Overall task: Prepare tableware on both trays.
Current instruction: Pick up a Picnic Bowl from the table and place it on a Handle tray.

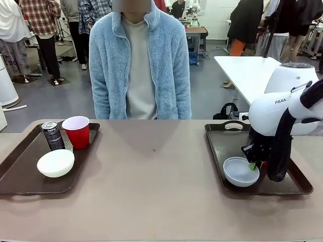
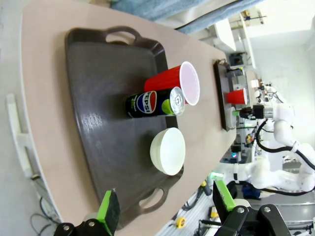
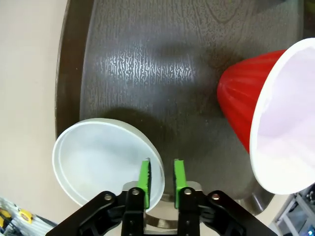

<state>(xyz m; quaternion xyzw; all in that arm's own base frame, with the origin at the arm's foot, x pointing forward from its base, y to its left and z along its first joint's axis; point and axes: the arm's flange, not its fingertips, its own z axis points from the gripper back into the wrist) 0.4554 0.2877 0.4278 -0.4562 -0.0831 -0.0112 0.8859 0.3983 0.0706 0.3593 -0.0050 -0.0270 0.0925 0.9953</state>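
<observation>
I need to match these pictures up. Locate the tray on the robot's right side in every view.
Front view: the right tray lies at picture right, under the right arm, with the white bowl on it.
Left wrist view: far off at upper right, seen nearly edge-on, with the red cup on it.
Right wrist view: its dark floor spans the top, bowl lower left, cup right.
Shared landmark: the bowl and cup standing on it.
</observation>
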